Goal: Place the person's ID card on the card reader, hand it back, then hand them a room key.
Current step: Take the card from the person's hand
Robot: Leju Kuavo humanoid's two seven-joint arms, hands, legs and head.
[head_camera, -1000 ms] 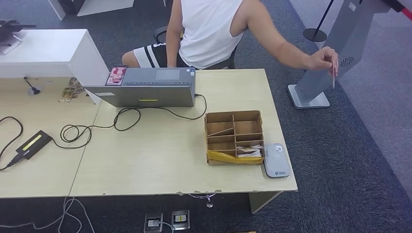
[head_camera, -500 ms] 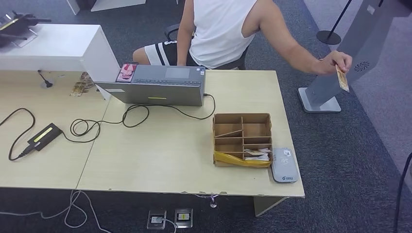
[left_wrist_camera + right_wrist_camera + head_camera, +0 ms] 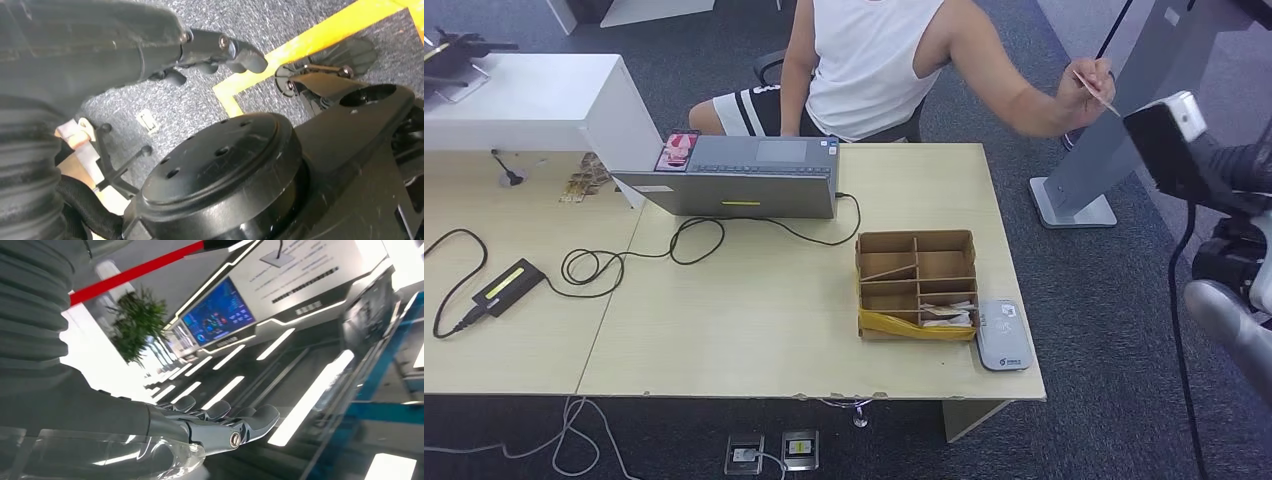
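Person's hand [image 3: 1086,88] holds the ID card [image 3: 1096,93] up off the counter's [image 3: 754,320] far right side. Card reader [image 3: 1003,334] lies beside the cardboard tray [image 3: 915,285]. Right hand [image 3: 220,422] empty, fingers extended. Left hand [image 3: 220,50] empty, fingers loosely curled.

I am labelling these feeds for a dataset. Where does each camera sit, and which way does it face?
Head view: high on the body, looking down at the pale wooden desk, brown cardboard divider box and a seated person holding a thin card; the right arm enters at right.
Left wrist view: behind the left hand, facing grey carpet.
Right wrist view: behind the right hand, facing upward at ceiling lights.
Shared: grey carpet, in the head and left wrist views.
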